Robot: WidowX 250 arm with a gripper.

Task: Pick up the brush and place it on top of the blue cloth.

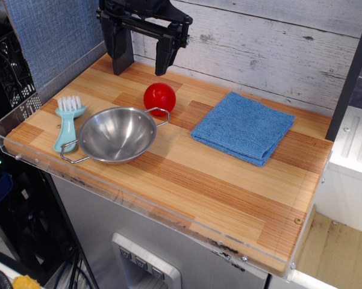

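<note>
A striped wooden tabletop (229, 180) is backed by whitewashed planks. One small light-teal plastic scrub brush (68, 123) lies at the left edge, just beside one steel bowl (116, 133), its long axis running front to back (bristles rearward). The black gripper (143, 63) is held open and empty behind it. One red ball (159, 99) and one square blue microfibre cloth (243, 126) are counted.
</note>
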